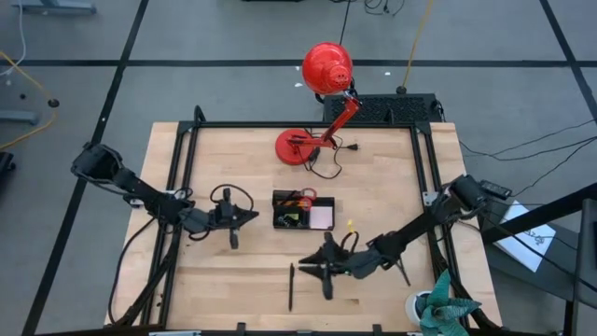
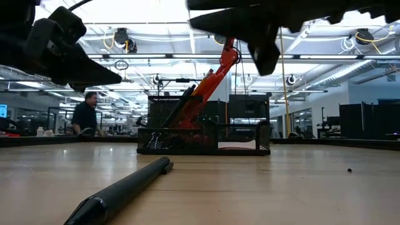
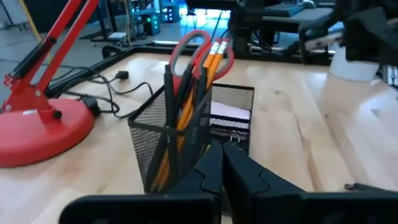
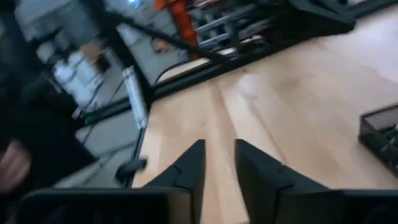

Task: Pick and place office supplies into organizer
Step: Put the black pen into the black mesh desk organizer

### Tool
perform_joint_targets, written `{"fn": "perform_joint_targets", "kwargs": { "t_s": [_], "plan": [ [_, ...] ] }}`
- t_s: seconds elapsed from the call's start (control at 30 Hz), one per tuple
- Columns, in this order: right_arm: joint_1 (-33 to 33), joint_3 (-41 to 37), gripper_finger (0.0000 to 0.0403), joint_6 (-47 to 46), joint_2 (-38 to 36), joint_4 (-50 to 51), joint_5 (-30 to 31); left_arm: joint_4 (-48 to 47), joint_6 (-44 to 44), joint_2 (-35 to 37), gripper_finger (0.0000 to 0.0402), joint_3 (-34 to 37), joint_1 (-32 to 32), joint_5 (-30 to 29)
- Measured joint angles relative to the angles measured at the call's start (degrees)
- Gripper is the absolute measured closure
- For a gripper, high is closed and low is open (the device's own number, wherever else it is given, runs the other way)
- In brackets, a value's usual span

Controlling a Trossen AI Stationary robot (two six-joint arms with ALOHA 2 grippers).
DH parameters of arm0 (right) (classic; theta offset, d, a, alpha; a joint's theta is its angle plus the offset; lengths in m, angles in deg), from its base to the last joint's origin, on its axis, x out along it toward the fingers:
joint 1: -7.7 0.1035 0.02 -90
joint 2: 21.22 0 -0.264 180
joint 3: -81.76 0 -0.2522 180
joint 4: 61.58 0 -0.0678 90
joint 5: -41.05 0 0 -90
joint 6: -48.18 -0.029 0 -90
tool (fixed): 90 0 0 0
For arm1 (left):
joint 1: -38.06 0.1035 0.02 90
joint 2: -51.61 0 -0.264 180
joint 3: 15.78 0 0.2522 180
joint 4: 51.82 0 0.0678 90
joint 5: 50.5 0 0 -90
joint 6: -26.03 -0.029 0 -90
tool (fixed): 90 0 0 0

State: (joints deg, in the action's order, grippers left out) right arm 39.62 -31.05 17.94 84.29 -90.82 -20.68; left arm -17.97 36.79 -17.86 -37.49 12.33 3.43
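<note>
**One black pen on the table, both grippers empty**

Your right gripper [image 1: 306,262] hangs over the table's front half, its fingers a narrow gap apart and holding nothing. The slim black pen [image 1: 290,286] lies flat on the wood at about 7 o'clock from it, just beside and not touching. The small black wire-mesh organizer [image 1: 303,211] sits at 12 o'clock from that gripper, mid-table, with red-handled scissors [image 3: 198,48], orange pencils [image 3: 214,57] and black pens standing in its taller section and a pink sticky-note pad [image 1: 322,217] in the low one.

Your left gripper [image 1: 250,216] waits at 9 o'clock from the organizer, fingers together, empty.

The light wooden table [image 1: 392,205] stands in a large workshop; a person [image 2: 84,114] shows far behind. A red desk lamp [image 1: 322,103] stands at 12 o'clock beyond the organizer.
</note>
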Motion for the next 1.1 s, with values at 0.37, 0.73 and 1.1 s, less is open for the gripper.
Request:
{"fn": "perform_joint_targets", "kwargs": {
  "t_s": [0.37, 0.73, 1.1],
  "plan": [
    [-0.49, 20.72, 0.0206, -25.71, 6.17, 34.6, -1.0, -4.2, -0.86, -0.01, 0.0376, -0.02, -0.61, 0.04],
    [-2.09, 30.81, 0.0252, -34.29, 7.78, 46.35, -2.8, 1.99, -6.6, 0.51, 0.0397, -0.02, -0.6, 0.0],
    [-4.75, 30.8, 0.0264, -46.95, 7.78, 59.54, -14.11, 3.05, -11.04, 3.65, 0.037, -0.07, -0.6, 0.04]
  ]
}}
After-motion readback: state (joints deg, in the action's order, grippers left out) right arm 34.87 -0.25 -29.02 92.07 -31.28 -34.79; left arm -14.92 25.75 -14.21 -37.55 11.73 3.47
